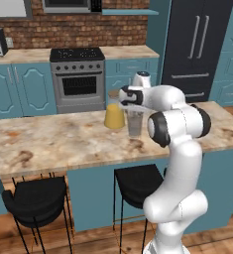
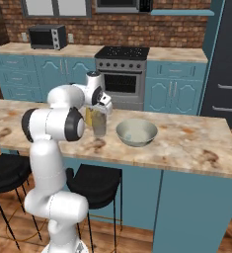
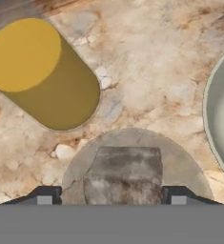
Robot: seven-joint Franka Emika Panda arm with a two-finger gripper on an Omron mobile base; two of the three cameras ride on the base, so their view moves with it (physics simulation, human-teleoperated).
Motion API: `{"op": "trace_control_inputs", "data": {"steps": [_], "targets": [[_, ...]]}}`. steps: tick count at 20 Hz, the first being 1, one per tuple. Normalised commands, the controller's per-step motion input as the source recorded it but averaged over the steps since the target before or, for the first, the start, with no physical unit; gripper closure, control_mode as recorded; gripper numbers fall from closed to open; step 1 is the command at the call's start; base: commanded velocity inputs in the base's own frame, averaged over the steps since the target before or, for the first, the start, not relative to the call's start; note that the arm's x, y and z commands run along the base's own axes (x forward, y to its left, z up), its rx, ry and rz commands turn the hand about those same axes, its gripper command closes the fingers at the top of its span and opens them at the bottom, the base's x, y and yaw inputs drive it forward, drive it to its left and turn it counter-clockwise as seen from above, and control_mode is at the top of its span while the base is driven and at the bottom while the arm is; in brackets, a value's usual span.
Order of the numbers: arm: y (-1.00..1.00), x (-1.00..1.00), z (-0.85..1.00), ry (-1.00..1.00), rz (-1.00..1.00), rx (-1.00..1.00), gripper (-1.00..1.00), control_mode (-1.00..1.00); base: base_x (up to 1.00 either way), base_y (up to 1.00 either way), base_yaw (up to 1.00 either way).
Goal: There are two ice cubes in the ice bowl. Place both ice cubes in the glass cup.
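I see my white Franka arm (image 1: 180,149) rising from the base, bent at the dark elbow joint and reaching forward over the counter. The two-finger gripper (image 3: 111,196) points straight down; its small dark fingertips (image 3: 44,196) stand wide apart, with a clear drinking glass between them.

From my remote station I look across a marbled beige island counter (image 1: 48,141) with black stools (image 1: 36,201) tucked beneath on a wood floor (image 2: 186,244). Behind stand teal cabinets (image 2: 174,94), a steel oven (image 1: 78,82), a microwave (image 2: 47,36) and a red brick wall (image 1: 88,30).
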Motion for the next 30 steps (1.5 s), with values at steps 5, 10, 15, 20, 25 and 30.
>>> {"op": "trace_control_inputs", "data": {"steps": [5, 10, 15, 20, 25, 30], "targets": [[-0.39, -0.19, 0.09, -0.06, 0.00, 0.11, -1.00, -1.00, 0.00, 0.00, 0.00], [-0.64, -0.27, 0.51, -0.06, 0.00, 0.12, -1.00, -1.00, 0.00, 0.00, 0.00], [-0.99, -0.33, -0.01, 0.00, -0.03, -0.01, -1.00, -1.00, 0.00, 0.00, 0.00], [-0.72, 0.08, -0.29, 0.03, -0.01, -0.01, -1.00, -1.00, 0.00, 0.00, 0.00], [-0.37, 0.04, -0.68, 0.14, 0.00, -0.01, -1.00, -1.00, 0.00, 0.00, 0.00], [-0.06, 0.03, -0.72, 0.15, 0.00, -0.01, -1.00, -1.00, 0.00, 0.00, 0.00]]}}
